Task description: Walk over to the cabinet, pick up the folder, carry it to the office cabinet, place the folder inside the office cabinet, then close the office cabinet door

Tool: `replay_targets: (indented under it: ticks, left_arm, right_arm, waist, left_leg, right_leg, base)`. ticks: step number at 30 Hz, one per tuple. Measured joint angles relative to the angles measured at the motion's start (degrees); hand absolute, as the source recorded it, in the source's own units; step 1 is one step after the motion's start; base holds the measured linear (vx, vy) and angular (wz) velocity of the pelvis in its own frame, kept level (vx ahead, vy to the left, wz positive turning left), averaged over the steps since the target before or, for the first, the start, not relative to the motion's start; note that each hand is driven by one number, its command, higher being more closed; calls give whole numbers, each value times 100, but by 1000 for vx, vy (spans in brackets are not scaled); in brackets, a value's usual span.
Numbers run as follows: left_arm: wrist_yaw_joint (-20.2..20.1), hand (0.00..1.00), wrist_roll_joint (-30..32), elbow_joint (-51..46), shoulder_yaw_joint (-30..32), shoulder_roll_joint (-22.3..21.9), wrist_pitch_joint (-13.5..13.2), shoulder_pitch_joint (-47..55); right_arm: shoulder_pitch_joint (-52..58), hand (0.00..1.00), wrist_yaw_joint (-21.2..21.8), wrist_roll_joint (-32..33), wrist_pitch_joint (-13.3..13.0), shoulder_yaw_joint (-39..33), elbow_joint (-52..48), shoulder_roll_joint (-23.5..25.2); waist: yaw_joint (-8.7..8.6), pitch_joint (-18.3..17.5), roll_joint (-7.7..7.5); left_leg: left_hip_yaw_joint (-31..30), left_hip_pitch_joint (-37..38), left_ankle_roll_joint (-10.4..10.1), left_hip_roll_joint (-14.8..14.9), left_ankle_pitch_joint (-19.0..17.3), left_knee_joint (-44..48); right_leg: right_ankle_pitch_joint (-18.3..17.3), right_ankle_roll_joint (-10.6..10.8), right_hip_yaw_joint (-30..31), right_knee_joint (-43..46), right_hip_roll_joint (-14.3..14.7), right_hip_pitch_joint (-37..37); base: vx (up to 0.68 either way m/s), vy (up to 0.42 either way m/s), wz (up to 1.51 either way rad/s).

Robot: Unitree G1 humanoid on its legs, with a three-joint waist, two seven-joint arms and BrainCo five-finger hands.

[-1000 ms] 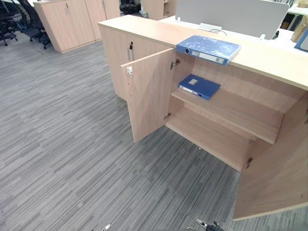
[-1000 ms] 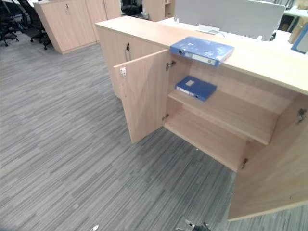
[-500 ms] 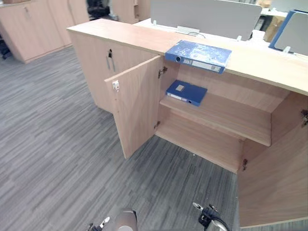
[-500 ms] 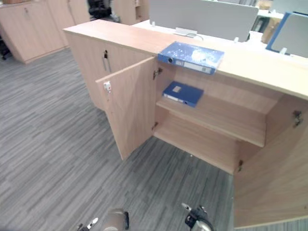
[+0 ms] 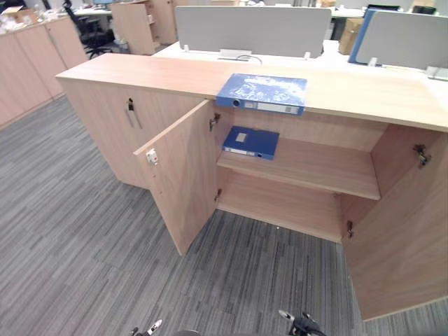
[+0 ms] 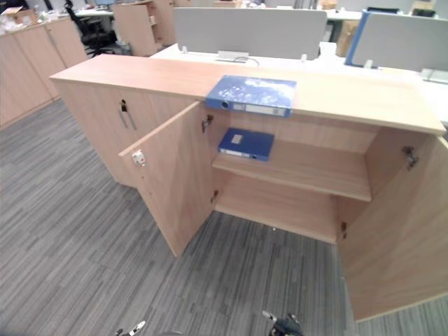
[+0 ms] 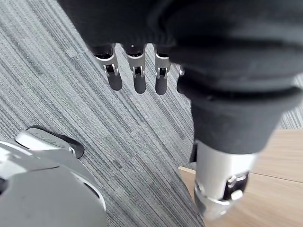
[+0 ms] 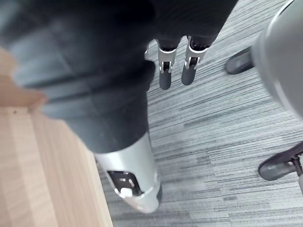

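While facing the light wooden cabinet, needed to step nearer and square up to the blue speckled folder lying flat at its top's near edge. Held nothing in left hand or right hand, both loosely open.

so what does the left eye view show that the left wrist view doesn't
Left eye view: the light wood office cabinet with both doors swung open, a large blue folder lying flat on its top, and a smaller blue folder on the upper shelf inside.
Left wrist view: the left hand up close, fingers straight, holding nothing, hanging above the floor.
Both: the grey striped carpet. The wrist view also catches a pale wood panel, probably part of the cabinet.
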Motion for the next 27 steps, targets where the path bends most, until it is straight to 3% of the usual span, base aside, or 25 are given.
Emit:
replay_targets:
  ticks: [3, 6, 7, 8, 10, 12, 14, 15, 17, 20, 22, 24, 25, 26, 27]
  left_arm:
    - [-10, 0, 18, -45, 73, -98, 5, 50]
    - [-34, 0, 51, -70, 160, -102, 18, 153]
    - [-37, 0, 100, -71, 188, -109, 34, 208]
    - [-37, 0, 107, -70, 189, -109, 37, 222]
    - [-37, 0, 116, -65, 193, -111, 38, 221]
    - [-35, 0, 115, -50, 201, -111, 45, 169]
    - [-35, 0, 118, -23, 229, -72, 43, 140]
    - [-28, 0, 134, -20, 265, -17, 32, 113]
    - [-33, 0, 201, 29, 294, -84, 71, 103]
    - [-34, 0, 236, -46, 376, -136, 70, 82]
    - [-33, 0, 236, -116, 423, -151, 69, 89]
    - [-33, 0, 231, -261, 538, -212, 82, 84]
    - [-26, 0, 210, -360, 611, -276, 79, 113]
    - [-21, 0, 204, -386, 613, -285, 77, 136]
    - [-18, 0, 184, -411, 608, -269, 79, 155]
  right_arm:
    - [83, 0, 5, -14, 16, -3, -53, -124]
    - [159, 0, 8, -15, -3, 57, -273, -111]
    - [179, 0, 8, -16, -24, 105, -288, -121]
    - [181, 0, 9, -15, -39, 124, -288, -118]
    - [163, 0, 11, -14, -51, 121, -257, -122]
    - [110, 0, 8, -12, -48, 119, -228, -124]
    - [135, 0, 0, -10, -41, 121, -223, -80]
    - [171, 0, 0, -2, -41, 101, -211, -25]
    - [197, 0, -7, 0, -40, 111, -219, -80]
    - [175, 0, -8, -5, -41, 117, -218, -55]
    - [210, 0, -11, 3, -41, 117, -216, -31]
    - [229, 0, -19, 18, -48, 124, -232, -15]
    - [214, 0, -26, 22, -49, 124, -236, -25]
    - [209, 0, -29, 25, -49, 126, -235, -27]
    - [186, 0, -36, 30, -48, 126, -229, -4]
  waist:
    - [-42, 12, 117]
    - [-211, 62, 112]
    - [-279, 61, 107]
    - [-289, 62, 107]
    - [-308, 69, 110]
    - [-310, 196, 152]
    - [-307, 268, 81]
    - [-292, 321, -96]
    - [-275, 257, 4]
    - [-283, 236, 25]
    - [-284, 237, 32]
    - [-297, 208, 48]
    - [-260, 219, 87]
    - [-249, 215, 102]
    - [-216, 225, 110]
  left_leg:
    - [9, 383, 75, -139, 17, -484]
    - [143, 788, 94, -212, 4, -644]
    - [159, 893, 118, -212, -7, -703]
    - [159, 939, 127, -200, -3, -760]
    - [147, 972, 158, -84, 1, -854]
    - [140, 1040, 115, 187, -26, -847]
    - [117, 1104, -49, 375, -145, -767]
    - [53, 1162, -183, 329, -275, -656]
    - [-297, 1168, -161, 465, -306, -548]
    - [-552, 1155, -348, 809, -565, -466]
    - [-591, 1053, -521, 1005, -764, 83]
    - [-598, 313, -610, 1237, -951, 1929]
    - [-582, -190, -682, 1427, -790, 3140]
    - [-566, -381, -720, 1515, -754, 3626]
    - [-440, -674, -619, 1617, -845, 4261]
  right_leg:
    - [21, -48, 190, 1581, -183, -809]
    - [317, -567, 85, 3012, -453, -1400]
    - [307, -557, -81, 3237, -511, -1460]
    - [253, -548, -207, 3246, -509, -1465]
    - [-202, -414, -767, 3039, -413, -1494]
    - [-658, -413, -1336, 2616, -40, -1507]
    - [-637, -451, -1614, 2075, 213, -1570]
    - [-458, -663, -1658, 1777, 216, -1507]
    - [-619, -737, -1850, 1776, 361, -1390]
    - [-982, -778, -2098, 1778, 665, -1217]
    - [-1136, -770, -2239, 1687, 821, -971]
    - [-1198, -746, -2356, 1432, 1020, -607]
    - [-1189, -763, -2346, 1276, 1169, -392]
    - [-1194, -778, -2327, 1209, 1233, -299]
    - [-1195, -785, -2235, 1124, 1270, -154]
  base:
    - [-67, 97, -48]
    - [-36, 104, -26]
    - [29, 48, -14]
    - [50, -6, -16]
    - [89, -88, -19]
    - [141, -206, -16]
    - [148, -267, 2]
    - [138, -235, 14]
    - [212, -270, 16]
    - [235, -249, 24]
    - [211, -158, 35]
    - [216, -75, 21]
    - [223, -5, -12]
    - [234, 19, -35]
    - [275, 104, -51]
